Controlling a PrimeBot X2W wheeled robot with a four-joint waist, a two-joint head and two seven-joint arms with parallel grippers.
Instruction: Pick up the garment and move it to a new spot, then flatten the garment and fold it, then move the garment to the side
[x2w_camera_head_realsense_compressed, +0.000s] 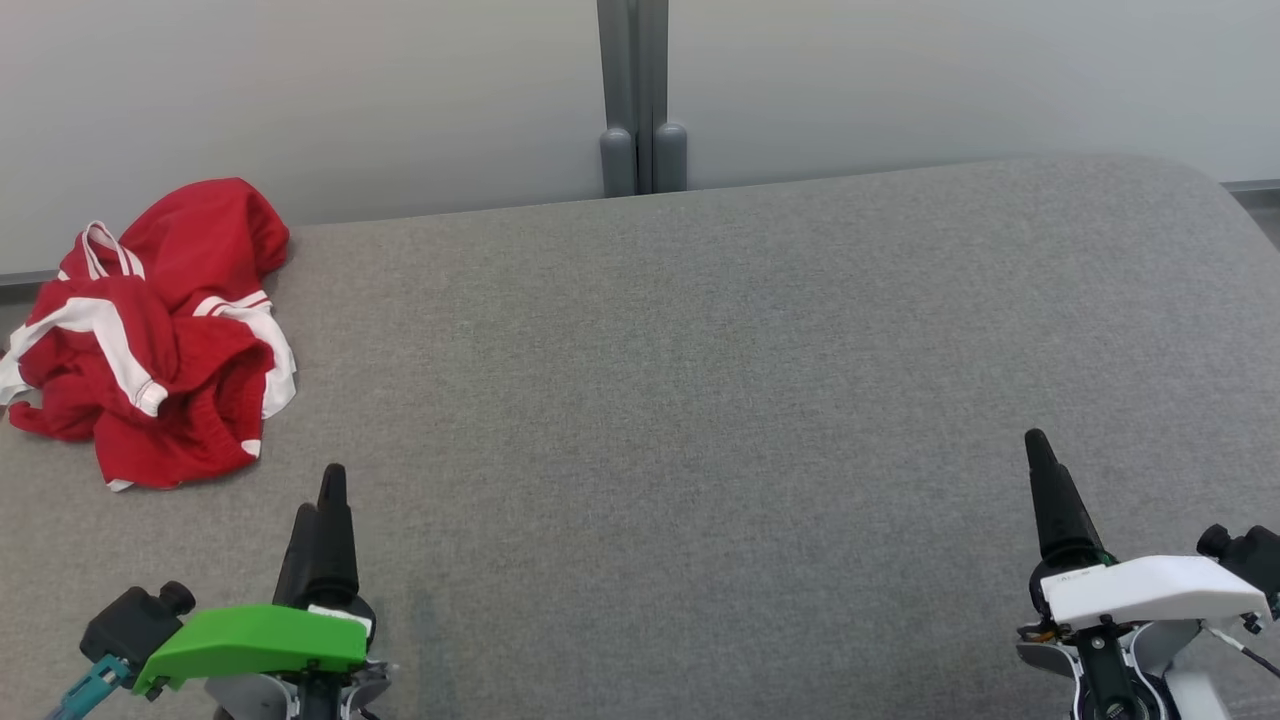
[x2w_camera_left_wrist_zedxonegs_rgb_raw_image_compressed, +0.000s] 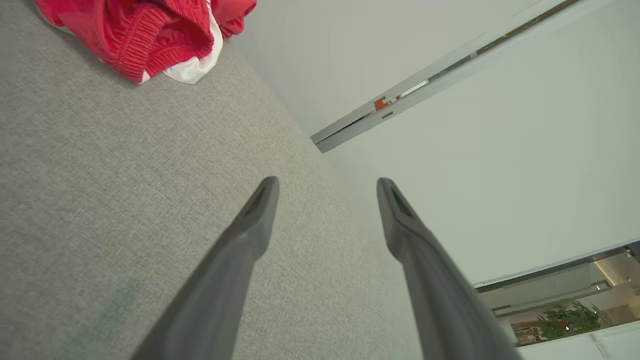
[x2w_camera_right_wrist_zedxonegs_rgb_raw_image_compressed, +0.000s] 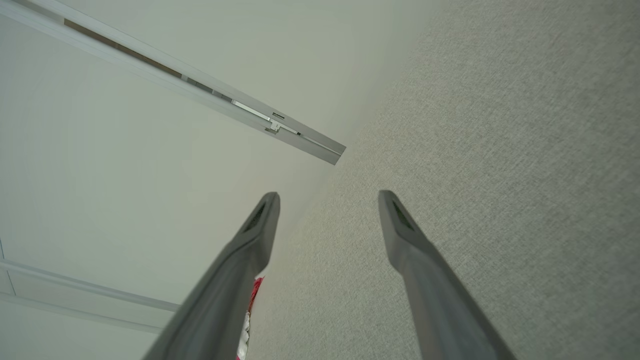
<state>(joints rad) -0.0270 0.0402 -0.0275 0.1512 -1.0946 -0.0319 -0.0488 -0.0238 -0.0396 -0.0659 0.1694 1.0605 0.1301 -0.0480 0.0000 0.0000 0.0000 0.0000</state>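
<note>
Our left jaws stand wide apart and hold nothing, the two dark fingers (x2w_camera_left_wrist_zedxonegs_rgb_raw_image_compressed: 250, 225) spread over bare grey cloth; our right jaws are the same, released and empty, parted above the desk (x2w_camera_head_realsense_compressed: 700, 400); both sit low at the near edge, well apart from each other. Outward from the left jaws lies the garment (x2w_camera_head_realsense_compressed: 150, 330), a red piece with white stripes, crumpled in a heap at the far left of the desk, near its edge; nothing touches it. We judge that the first step, the picking up, is not yet begun; the next move calls for the left arm to reach forward and leftward, lower the jaws on a raised fold and close there, so the cloth lifts in one piece.
</note>
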